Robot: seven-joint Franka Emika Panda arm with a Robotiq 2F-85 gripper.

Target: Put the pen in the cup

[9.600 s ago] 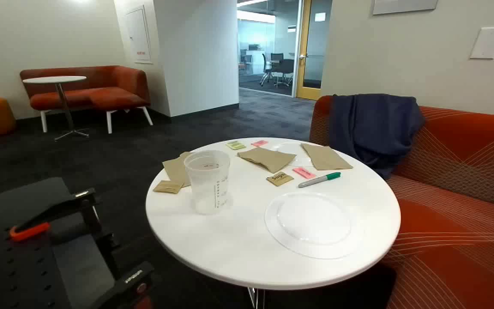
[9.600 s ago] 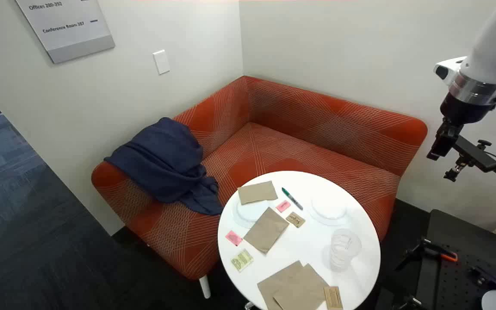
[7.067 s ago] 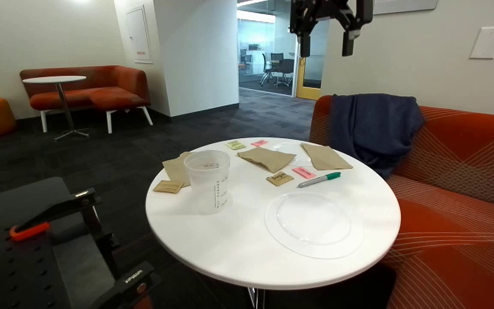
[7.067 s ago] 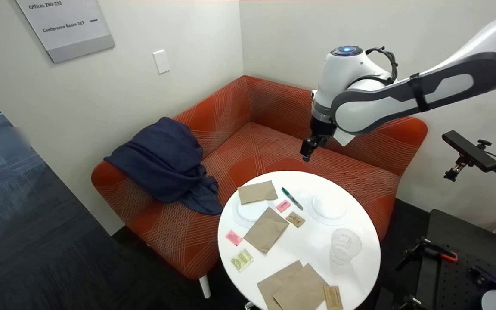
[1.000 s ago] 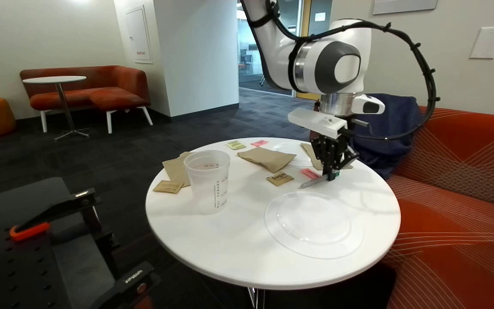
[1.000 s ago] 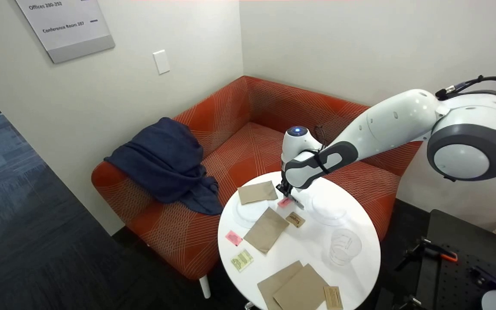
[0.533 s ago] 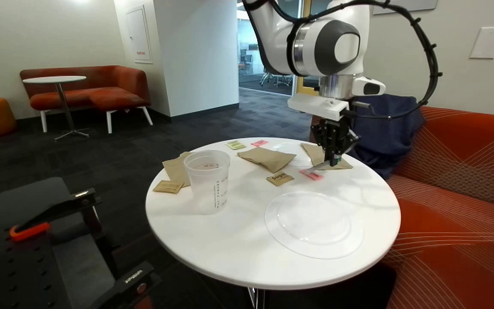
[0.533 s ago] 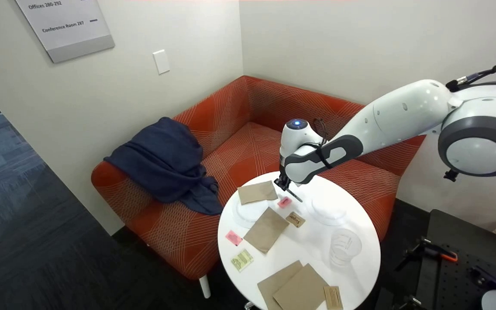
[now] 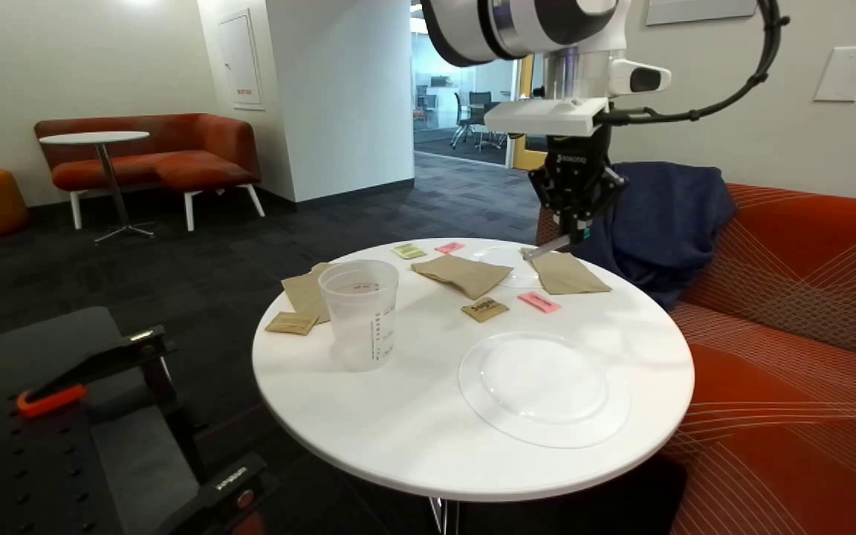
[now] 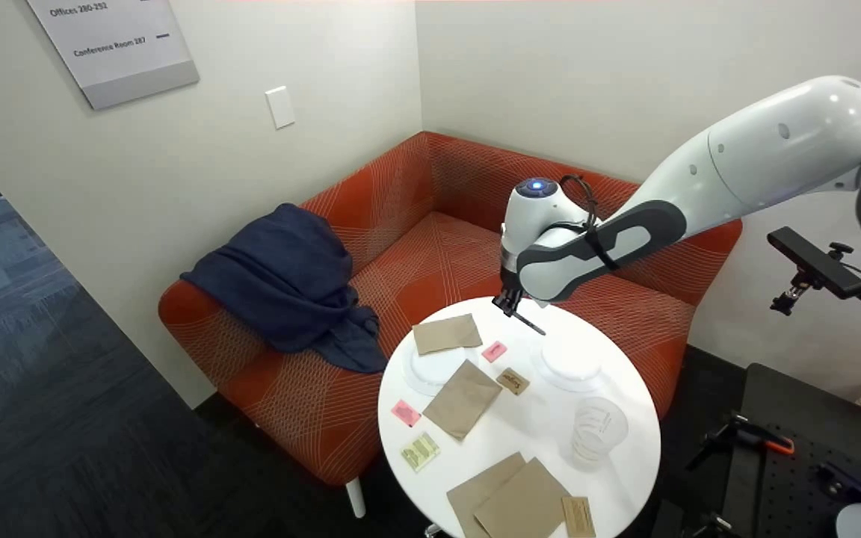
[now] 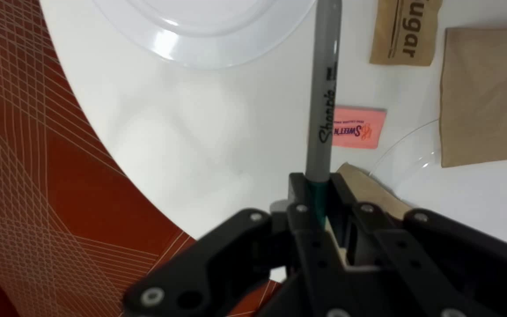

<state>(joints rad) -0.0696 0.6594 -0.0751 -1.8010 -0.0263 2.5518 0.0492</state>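
Arm (image 10: 699, 181) hangs over the table (image 9: 420, 405), end effector (image 11: 318, 190) pointing down, clamped on the pen (image 11: 323, 88).

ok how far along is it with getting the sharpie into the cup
Done: the Sharpie looks picked up, held clear of the round white table in an exterior view. In hand: the gripper pinches the Sharpie's green end, gray barrel jutting out. Left: the translucent plastic cup stands apart from both, so carrying, tipping, lowering and releasing probably remain.
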